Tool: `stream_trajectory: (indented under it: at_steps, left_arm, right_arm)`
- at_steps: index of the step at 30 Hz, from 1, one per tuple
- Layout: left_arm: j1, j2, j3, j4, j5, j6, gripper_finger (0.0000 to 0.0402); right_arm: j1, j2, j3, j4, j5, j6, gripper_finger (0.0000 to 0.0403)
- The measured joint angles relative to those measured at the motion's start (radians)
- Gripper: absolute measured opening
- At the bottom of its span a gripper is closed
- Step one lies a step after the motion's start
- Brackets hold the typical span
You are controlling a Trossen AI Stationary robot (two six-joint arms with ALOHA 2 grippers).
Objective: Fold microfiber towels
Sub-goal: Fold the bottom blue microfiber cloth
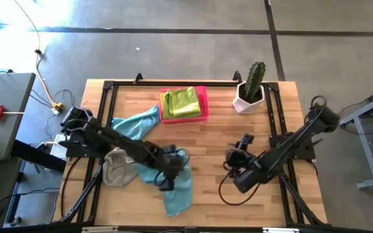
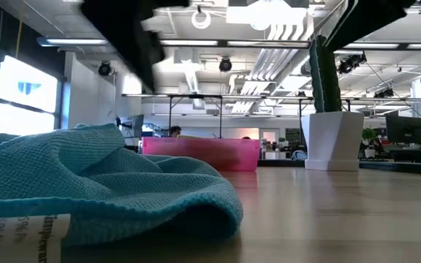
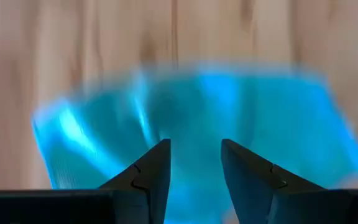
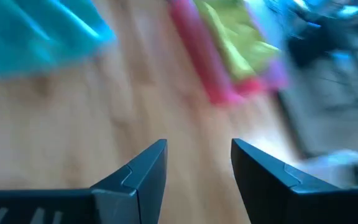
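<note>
The left gripper (image 1: 167, 175) hovered over the crumpled teal towel (image 1: 177, 184) at the table's (image 1: 206, 149) front-left, fingers parted and empty, apparently seeking an edge. The right gripper (image 1: 232, 158) waited parted (nothing held) over bare wood.

You see towels in the tray (image 1: 203, 90), the cactus pot (image 1: 248, 99) to its right, and another towel (image 1: 177, 191) nearer the table's (image 1: 212, 139) front edge.
</note>
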Motion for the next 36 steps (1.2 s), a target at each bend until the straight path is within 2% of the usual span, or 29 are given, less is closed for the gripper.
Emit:
stream_trajectory:
  at_steps: [4, 8, 10, 12, 19, 25, 28, 32, 36]
  left_arm:
    - [-0.088, 0.001, -0.023, -0.27, 0.008, -0.175, 0.0131]
    - [-0.158, 0.001, -0.085, -0.293, 0.007, -0.306, 0.0131]
    - [-0.178, 0.002, -0.118, -0.25, -0.01, -0.338, 0.0131]
    - [-0.187, 0.014, -0.152, -0.196, -0.041, -0.354, 0.0131]
    - [-0.133, 0.077, -0.209, 0.023, -0.106, -0.288, 0.0131]
    - [-0.026, 0.134, -0.207, 0.309, -0.119, -0.104, 0.0131]
    - [0.04, 0.163, -0.199, 0.458, -0.12, -0.021, 0.0131]
    - [0.129, 0.189, -0.169, 0.561, -0.122, 0.041, 0.0131]
    - [0.187, 0.184, -0.138, 0.55, -0.095, 0.104, 0.0131]
  right_arm:
    - [-0.054, -0.086, -0.271, 0.659, -0.082, -0.3, 0.0171]
    - [-0.132, -0.048, -0.463, 1.296, -0.281, -0.517, 0.0171]
    - [-0.169, 0.0, -0.51, 1.504, -0.362, -0.556, 0.0171]
    - [-0.197, 0.048, -0.528, 1.611, -0.413, -0.57, 0.0171]
    - [-0.22, 0.17, -0.475, 1.632, -0.462, -0.571, 0.0171]
    - [-0.212, 0.167, -0.463, 1.528, -0.469, -0.483, 0.0171]
    - [-0.212, 0.164, -0.462, 1.463, -0.518, -0.419, 0.0171]
    - [-0.206, 0.151, -0.462, 1.394, -0.559, -0.339, 0.0171]
    - [-0.182, 0.128, -0.456, 1.341, -0.568, -0.251, 0.0171]
